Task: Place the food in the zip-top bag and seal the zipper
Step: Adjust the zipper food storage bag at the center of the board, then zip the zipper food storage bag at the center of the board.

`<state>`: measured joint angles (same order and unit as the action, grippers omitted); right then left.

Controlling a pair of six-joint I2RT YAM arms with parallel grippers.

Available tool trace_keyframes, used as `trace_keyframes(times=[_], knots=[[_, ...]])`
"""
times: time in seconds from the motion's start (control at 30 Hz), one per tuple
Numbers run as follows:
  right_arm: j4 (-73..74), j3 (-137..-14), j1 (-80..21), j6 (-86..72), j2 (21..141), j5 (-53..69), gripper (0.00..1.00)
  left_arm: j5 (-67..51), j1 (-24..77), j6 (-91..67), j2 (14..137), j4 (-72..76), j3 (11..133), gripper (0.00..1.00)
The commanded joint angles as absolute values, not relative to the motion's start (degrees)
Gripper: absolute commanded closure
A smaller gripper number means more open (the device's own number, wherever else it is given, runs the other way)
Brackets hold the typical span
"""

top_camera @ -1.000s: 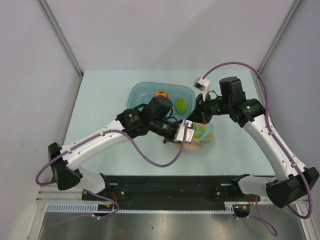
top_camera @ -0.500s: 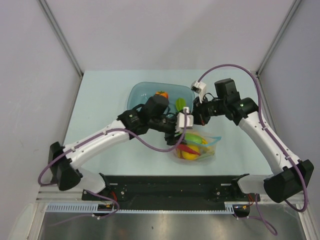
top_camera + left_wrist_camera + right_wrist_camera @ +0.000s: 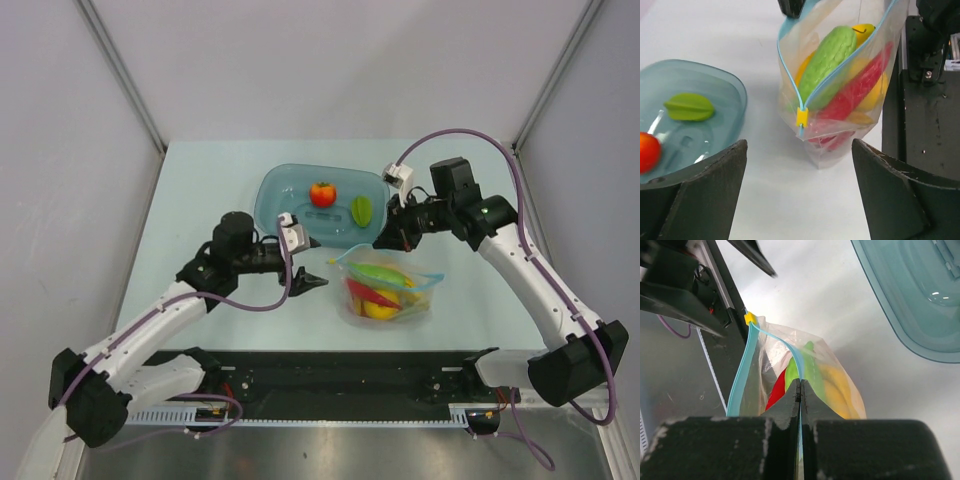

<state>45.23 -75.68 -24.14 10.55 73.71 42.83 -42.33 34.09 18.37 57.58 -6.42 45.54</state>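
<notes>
The zip-top bag (image 3: 390, 292) rests on the table with its mouth partly open. Inside show a green vegetable (image 3: 827, 55), a red chili (image 3: 860, 87) and yellow food. The blue zipper (image 3: 840, 65) carries a yellow slider (image 3: 801, 116) at the end nearest my left gripper. My right gripper (image 3: 800, 390) is shut on the zipper strip at the bag's far end (image 3: 385, 243). My left gripper (image 3: 318, 265) stands open and empty, left of the bag and apart from it. A red tomato (image 3: 322, 194) and a green starfruit (image 3: 361, 211) lie in the tray.
The blue-green tray (image 3: 275, 190) stands behind the bag, toward the back of the table. The black base rail (image 3: 350, 365) runs along the near edge, close in front of the bag. White walls enclose the table on three sides.
My left gripper has opened, let go at the bag's mouth and drawn back to the left. The tomato and starfruit it covered now show. The right gripper keeps its hold.
</notes>
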Motion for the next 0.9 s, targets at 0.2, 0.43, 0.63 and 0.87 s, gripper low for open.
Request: trace_keyframes(times=[0.2, 0.43, 0.63, 0.87], knots=[[45.00, -77.52, -24.26, 13.80, 71.63, 42.01, 1.00, -45.35, 33.84, 3.88, 64.42, 28.20, 34.01, 0.22], [45.79, -77.08, -24.26, 14.06, 70.75, 41.57, 1.00, -46.05, 35.15, -4.66, 69.17, 38.14, 33.31, 0.38], [46.58, -77.17, -24.26, 15.03, 70.40, 41.22, 1.00, -49.04, 35.51, -3.87, 70.14, 35.86, 34.89, 0.94], [46.32, -79.71, -24.26, 15.91, 70.93, 39.99, 0.63, -51.06, 35.60, 2.80, 68.12, 24.72, 40.07, 1.00]])
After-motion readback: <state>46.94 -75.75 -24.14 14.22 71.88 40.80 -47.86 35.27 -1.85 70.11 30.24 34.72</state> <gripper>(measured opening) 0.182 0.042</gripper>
